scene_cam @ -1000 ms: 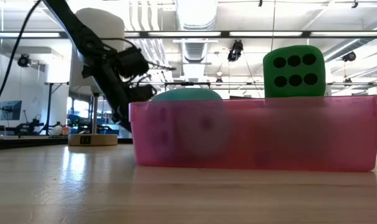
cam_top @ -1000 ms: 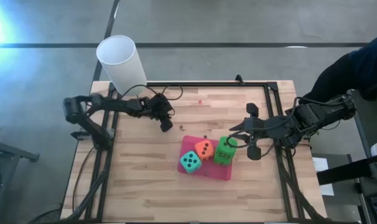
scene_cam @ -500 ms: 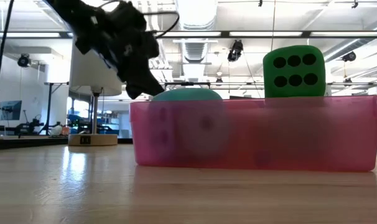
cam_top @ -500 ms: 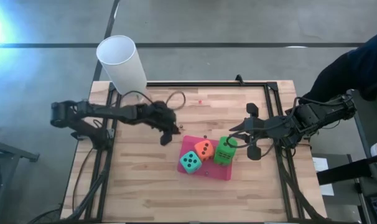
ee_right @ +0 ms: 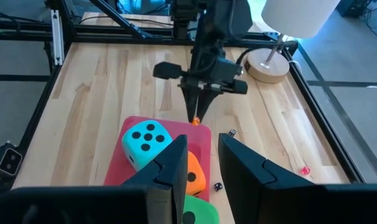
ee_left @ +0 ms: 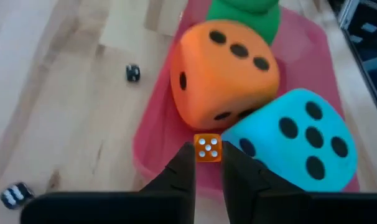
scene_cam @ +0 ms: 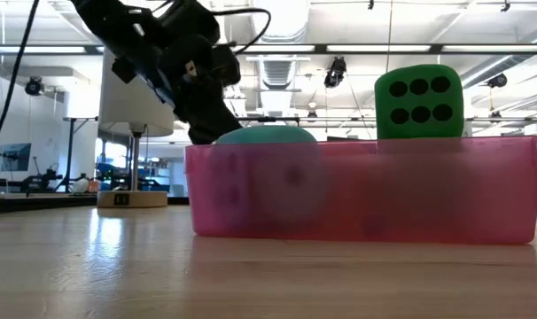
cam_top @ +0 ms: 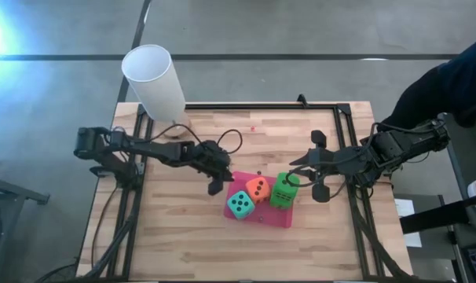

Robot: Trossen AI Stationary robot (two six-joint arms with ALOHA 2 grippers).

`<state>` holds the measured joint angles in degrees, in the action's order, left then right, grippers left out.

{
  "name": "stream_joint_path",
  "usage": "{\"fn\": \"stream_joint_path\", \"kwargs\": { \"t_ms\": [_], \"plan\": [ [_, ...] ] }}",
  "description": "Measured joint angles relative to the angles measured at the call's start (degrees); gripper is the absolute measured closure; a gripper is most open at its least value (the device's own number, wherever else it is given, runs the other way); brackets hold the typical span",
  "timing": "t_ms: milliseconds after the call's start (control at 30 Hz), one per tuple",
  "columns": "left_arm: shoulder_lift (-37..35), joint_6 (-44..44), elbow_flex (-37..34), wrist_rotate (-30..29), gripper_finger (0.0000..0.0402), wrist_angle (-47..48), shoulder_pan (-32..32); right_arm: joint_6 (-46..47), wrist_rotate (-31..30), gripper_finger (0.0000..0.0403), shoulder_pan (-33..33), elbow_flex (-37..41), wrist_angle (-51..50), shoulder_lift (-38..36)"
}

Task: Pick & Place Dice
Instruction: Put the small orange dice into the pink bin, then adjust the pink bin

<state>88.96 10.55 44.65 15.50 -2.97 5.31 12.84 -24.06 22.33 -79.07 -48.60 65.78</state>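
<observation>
The left hand (ee_left: 208, 163) is closed on a tiny orange die (ee_left: 208, 149), held over the pink tray's (ee_left: 152, 140) edge; released early, it could be bounced onto the bench (cam_top: 183, 228).

Between my dark left fingers (ee_left: 179, 177), a tiny orange die (ee_left: 208, 148) with white pips; beyond it, orange (ee_left: 223, 71), teal (ee_left: 297, 140) and green (cam_top: 284, 190) black-pipped dice on a pink tray (cam_top: 263, 218).

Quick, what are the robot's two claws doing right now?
Left gripper: shut on a tiny orange die over the pink tray.
Right gripper: open, holding nothing.
</observation>
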Motion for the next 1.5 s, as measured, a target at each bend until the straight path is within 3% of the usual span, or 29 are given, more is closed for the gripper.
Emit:
{"fn": "stream_joint_path", "kwargs": {
  "t_ms": [433, 900, 1267, 1500],
  "plan": [
    [1.63, 0.41, 0.08, -0.48, 0.0289, -0.24, -0.19, 0.0, 0.03, 0.0333, -0.02, 0.0, 0.0, 0.0],
    [1.85, -1.99, 0.08, -2.46, 0.0221, 0.23, -0.17, 0.0, 0.01, 0.0314, -0.02, 0.0, 0.02, 0.0],
    [1.76, -2.8, 0.81, -3.05, 0.0206, 0.72, 0.72, 0.0, 0.01, 0.0329, 0.0, 0.0, 0.04, 0.0],
    [1.15, -5.18, 3.8, -4.1, 0.0215, 9.01, 5.69, 0.0, 0.01, 0.0334, 0.0, 0.0, 0.09, 0.0]
  ]
}}
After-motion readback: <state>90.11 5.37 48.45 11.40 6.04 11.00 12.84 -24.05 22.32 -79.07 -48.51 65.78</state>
